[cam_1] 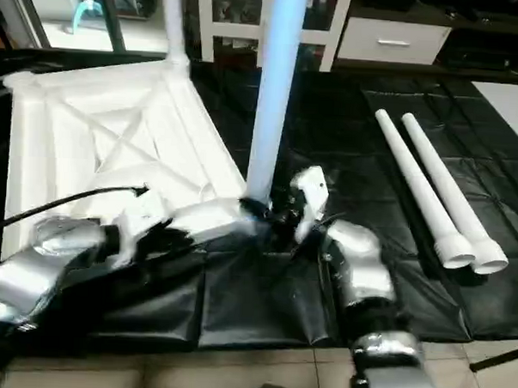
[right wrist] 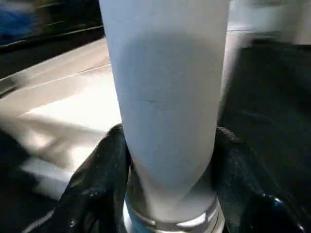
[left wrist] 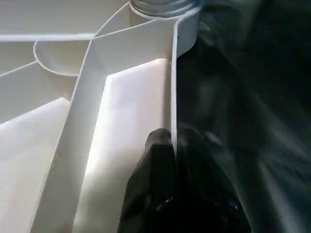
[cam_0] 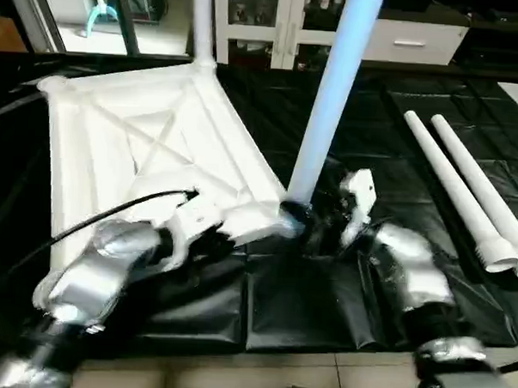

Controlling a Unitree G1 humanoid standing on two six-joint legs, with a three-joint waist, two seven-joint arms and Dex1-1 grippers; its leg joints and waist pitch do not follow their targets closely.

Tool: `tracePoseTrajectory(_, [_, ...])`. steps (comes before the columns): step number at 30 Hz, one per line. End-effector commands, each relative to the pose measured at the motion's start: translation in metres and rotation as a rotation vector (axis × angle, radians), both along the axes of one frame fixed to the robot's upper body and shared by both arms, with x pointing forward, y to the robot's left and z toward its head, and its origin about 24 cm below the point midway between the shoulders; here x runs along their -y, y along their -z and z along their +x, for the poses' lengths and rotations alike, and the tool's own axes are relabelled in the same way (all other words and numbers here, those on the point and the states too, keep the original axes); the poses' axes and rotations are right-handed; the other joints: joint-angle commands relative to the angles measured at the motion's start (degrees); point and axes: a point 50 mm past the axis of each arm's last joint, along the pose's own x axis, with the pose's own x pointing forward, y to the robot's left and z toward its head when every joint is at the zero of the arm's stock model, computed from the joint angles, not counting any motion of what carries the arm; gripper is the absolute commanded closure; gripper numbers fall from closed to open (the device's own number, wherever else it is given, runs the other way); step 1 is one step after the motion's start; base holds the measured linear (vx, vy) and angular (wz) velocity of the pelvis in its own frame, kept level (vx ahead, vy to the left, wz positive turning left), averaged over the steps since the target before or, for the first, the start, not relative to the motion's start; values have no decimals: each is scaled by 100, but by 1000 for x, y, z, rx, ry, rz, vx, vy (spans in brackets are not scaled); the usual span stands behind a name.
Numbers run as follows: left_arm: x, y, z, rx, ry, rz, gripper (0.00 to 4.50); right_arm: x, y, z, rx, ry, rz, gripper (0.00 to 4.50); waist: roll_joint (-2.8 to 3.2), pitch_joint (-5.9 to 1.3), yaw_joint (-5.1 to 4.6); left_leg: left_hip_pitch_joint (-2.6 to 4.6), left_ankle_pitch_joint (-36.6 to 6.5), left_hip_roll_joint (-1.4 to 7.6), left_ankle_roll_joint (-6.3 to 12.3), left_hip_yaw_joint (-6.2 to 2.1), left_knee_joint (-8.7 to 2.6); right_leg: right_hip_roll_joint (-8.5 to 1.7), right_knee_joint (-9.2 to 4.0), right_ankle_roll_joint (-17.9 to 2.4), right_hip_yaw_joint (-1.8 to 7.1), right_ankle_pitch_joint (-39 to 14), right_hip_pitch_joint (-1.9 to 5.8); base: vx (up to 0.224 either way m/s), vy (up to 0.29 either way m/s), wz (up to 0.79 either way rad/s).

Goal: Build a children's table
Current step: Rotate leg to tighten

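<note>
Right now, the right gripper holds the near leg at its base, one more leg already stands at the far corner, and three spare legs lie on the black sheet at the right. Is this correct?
Not quite. Two spare legs lie on the black sheet at the right, not three, as the left eye view shows. The rest holds: the right gripper holds the near leg at its base, and one leg stands at the far corner.

White moulded plastic for the table top (cam_0: 115, 145), smooth, faintly glossy along the ribs. Same white plastic, smooth and satin, for the upright leg (cam_0: 332, 94) between the right pincer (right wrist: 170, 194) fingers (right wrist: 97, 189); those fingers black, glossy, rubber-like. Matt white tube for the two spare legs (cam_0: 465, 194) well off beyond that pincer. Black sheeting (cam_0: 280, 307) underneath, shiny and creased like plastic film. Silver, foil-like wrap on the forearms (cam_0: 92, 273).
</note>
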Motion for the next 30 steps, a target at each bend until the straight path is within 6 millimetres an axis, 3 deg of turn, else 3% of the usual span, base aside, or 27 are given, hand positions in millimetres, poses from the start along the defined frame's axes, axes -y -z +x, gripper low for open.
tracePoseTrajectory(1, [10,19,-5,-84,-16,19,450,3,35,-8,-175,101,-66,243,-29,-249,2,-15,-893,5,273,64,-331,-377,-599,-1284,284,-1193,240,0,0,0])
tracePoseTrajectory(4, [34,18,13,-88,-185,15,450,-15,53,-6,-315,353,-66,244,-25,-231,-14,3,-1122,-10,121,50,-349,-369,-649,-1096,283,-1604,203,0,0,0])
tracePoseTrajectory(7, [53,13,22,-88,-244,-29,450,-35,59,-9,-375,448,-36,245,-32,-252,-13,6,-1238,-31,36,41,-356,-345,-657,-895,280,-1583,187,0,0,0])
tracePoseTrajectory(8, [53,13,22,-88,-244,-29,450,-35,59,-9,-375,448,-36,245,-33,-259,-8,10,-1251,-32,34,42,-357,-344,-656,-875,281,-1533,182,0,0,0])
tracePoseTrajectory(10, [62,10,24,-84,-230,-38,450,-53,57,-11,-367,397,-22,245,-46,-274,3,-26,-1228,-24,87,26,-375,-338,-636,-869,273,-1195,202,0,0,0])
tracePoseTrajectory(13, [60,7,21,-51,-162,-47,450,-64,41,-7,-301,273,71,245,-47,-291,-10,-39,-1278,-16,144,20,-385,-339,-627,-898,264,-1021,214,0,0,0])
tracePoseTrajectory(15, [54,9,16,-63,-118,-49,450,-60,33,-6,-239,202,93,245,-65,-306,-8,-48,-1320,-11,197,14,-387,-349,-631,-898,264,-1017,232,0,0,0])
tracePoseTrajectory(16, [44,13,7,-85,-42,-38,450,-54,19,-4,-141,93,101,210,-51,-310,-8,-64,-1189,4,248,13,-390,-360,-616,-952,268,-838,245,0,0,0])
tracePoseTrajectory(17, [40,15,2,-93,-12,-28,450,-50,15,-4,-107,56,96,210,-45,-319,-4,-67,-1159,14,283,7,-385,-365,-607,-999,268,-741,252,0,0,0])
tracePoseTrajectory(18, [37,16,-1,-94,15,-22,450,-47,13,-4,-90,39,92,172,-55,-318,-29,-105,-1055,12,351,11,-385,-362,-593,-1063,271,-545,280,0,0,0])
tracePoseTrajectory(22, [4,21,-24,-126,154,6,450,-9,-11,-4,1,-159,96,150,-31,-315,-44,-87,-859,36,523,26,-374,-339,-561,-1355,260,-121,287,0,0,0])
tracePoseTrajectory(24, [0,21,-26,-129,156,5,450,-3,-13,-4,5,-182,85,127,-23,-320,-43,-78,-728,50,574,38,-375,-347,-540,-1412,266,31,288,0,0,0])
tracePoseTrajectory(25, [-13,20,-30,-140,157,8,450,13,-18,-6,15,-263,28,124,-11,-325,-24,-67,-539,48,632,49,-368,-344,-514,-1511,260,262,294,0,0,0])
tracePoseTrajectory(30, [-23,18,-36,-153,181,8,450,27,-22,-11,3,-371,0,105,-30,-342,0,-59,-166,43,860,71,-338,-351,-455,-1640,259,813,314,0,0,0])
